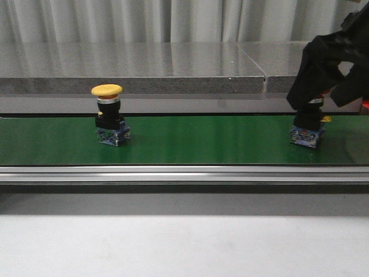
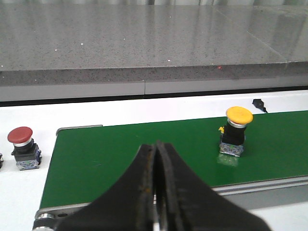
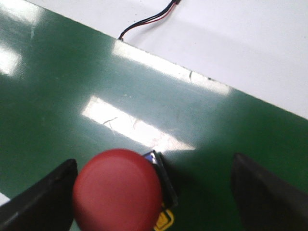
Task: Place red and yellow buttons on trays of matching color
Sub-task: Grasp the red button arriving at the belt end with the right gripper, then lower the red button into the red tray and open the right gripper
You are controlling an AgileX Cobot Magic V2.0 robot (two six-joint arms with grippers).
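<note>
A yellow button (image 1: 107, 115) stands upright on the green belt (image 1: 202, 138), towards its left; the left wrist view shows the same yellow button (image 2: 239, 130) well ahead of my left gripper (image 2: 156, 147), which is shut and empty. At the right of the belt a red button (image 1: 307, 130) stands under my right gripper (image 1: 314, 112). In the right wrist view its red cap (image 3: 118, 190) sits between the open fingers of that gripper (image 3: 153, 192), close to one finger (image 3: 48, 197). Another red button (image 2: 21, 144) rests on the white surface off the belt's end. Only the edge of a red tray is in view, behind the belt at the far right.
A grey stone ledge (image 1: 144, 63) runs behind the belt and an aluminium rail (image 1: 173, 173) along its front. A thin red-and-black cable (image 3: 149, 19) lies on the white surface beyond the belt.
</note>
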